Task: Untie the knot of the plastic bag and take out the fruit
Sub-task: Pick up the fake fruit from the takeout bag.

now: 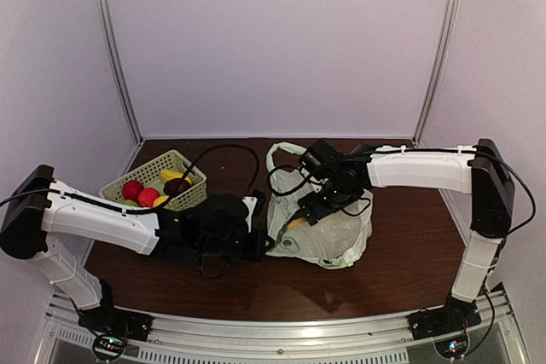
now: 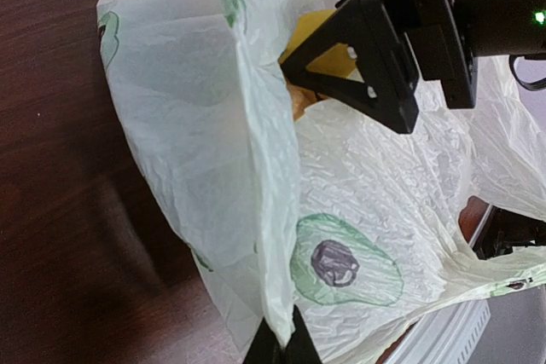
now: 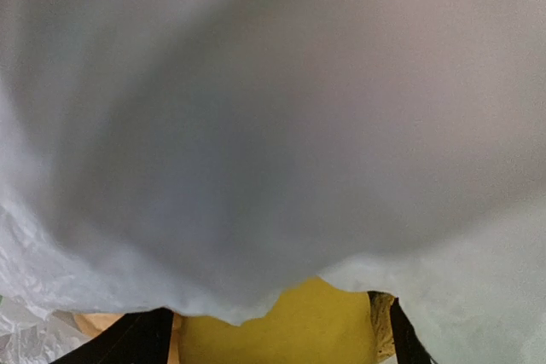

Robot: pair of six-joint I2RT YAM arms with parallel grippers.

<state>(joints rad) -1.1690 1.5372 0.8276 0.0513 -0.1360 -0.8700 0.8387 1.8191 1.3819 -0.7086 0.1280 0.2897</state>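
Note:
The plastic bag (image 1: 337, 236) lies mid-table, pale and crinkly, with an avocado print (image 2: 341, 262). My left gripper (image 1: 258, 243) is shut on a fold of the bag's edge (image 2: 286, 343) and holds it up. My right gripper (image 1: 309, 209) reaches into the bag's mouth. Its fingers (image 3: 136, 343) flank a yellow fruit (image 3: 281, 330) that fills the gap between them. That fruit also shows in the left wrist view (image 2: 317, 30) and in the top view (image 1: 295, 222). A peach-coloured bit (image 3: 94, 326) lies beside it. No knot shows; one loop handle (image 1: 277, 155) lies loose behind the bag.
A pale green slotted basket (image 1: 198, 196) stands at the back left with red (image 1: 133, 189), yellow (image 1: 171, 175) and dark (image 1: 177, 185) pieces in it. Black cables loop over the table between the basket and the bag. Bag plastic covers most of the right wrist view.

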